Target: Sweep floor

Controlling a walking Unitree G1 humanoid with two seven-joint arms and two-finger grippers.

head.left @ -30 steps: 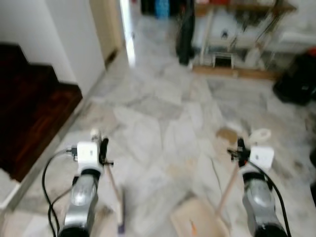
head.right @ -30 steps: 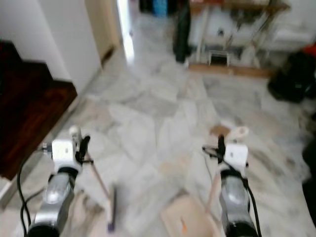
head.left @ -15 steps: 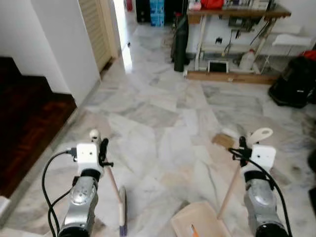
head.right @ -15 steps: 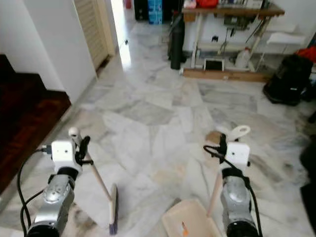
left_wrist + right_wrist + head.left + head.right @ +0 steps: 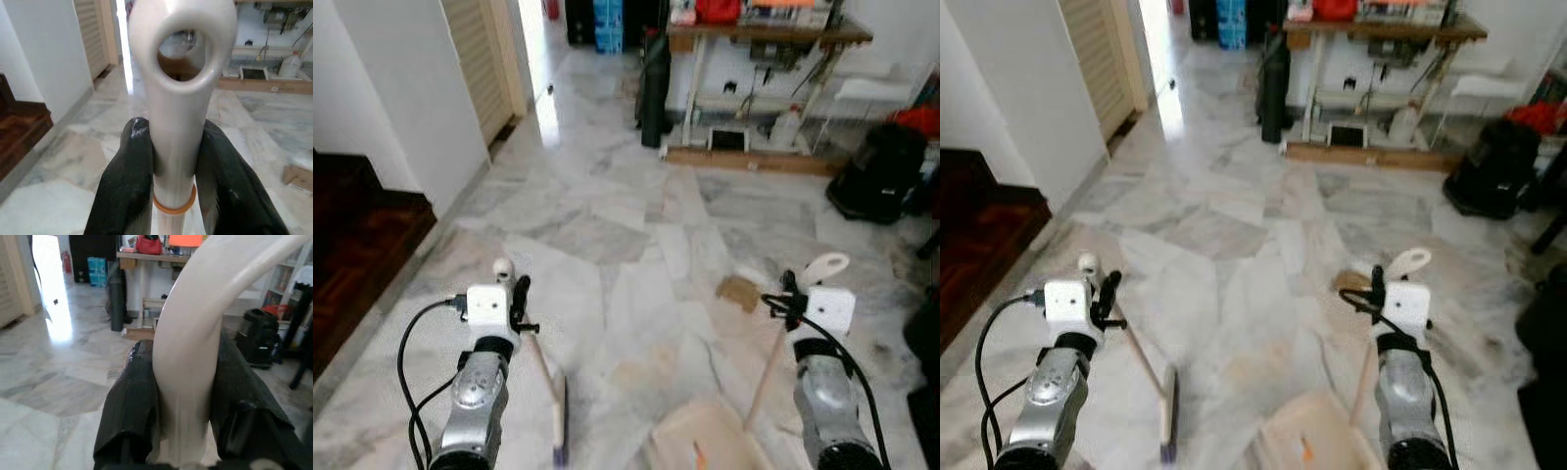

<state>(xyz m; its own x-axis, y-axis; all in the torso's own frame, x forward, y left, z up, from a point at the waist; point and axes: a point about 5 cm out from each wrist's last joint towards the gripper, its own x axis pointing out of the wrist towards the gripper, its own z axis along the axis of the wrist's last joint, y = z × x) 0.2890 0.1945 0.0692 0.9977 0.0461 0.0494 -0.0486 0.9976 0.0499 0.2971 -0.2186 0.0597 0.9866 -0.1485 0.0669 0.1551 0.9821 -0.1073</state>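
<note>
My left gripper is shut on the cream handle of a broom; its wooden shaft slants down to the brush head on the marble floor. My right gripper is shut on the cream handle of a dustpan, whose wooden shaft runs down to the beige pan resting on the floor between my arms. A small orange bit lies in the pan. A brown scrap of cardboard lies on the floor ahead, just left of the right gripper.
A white wall and dark wooden step stand at the left. A louvred door is beyond. A wooden table with clutter beneath stands at the back; a black bag sits at the right.
The camera has moved forward and turned slightly right, so the table and cardboard scrap sit nearer. Both grippers keep their hold on the handles.
</note>
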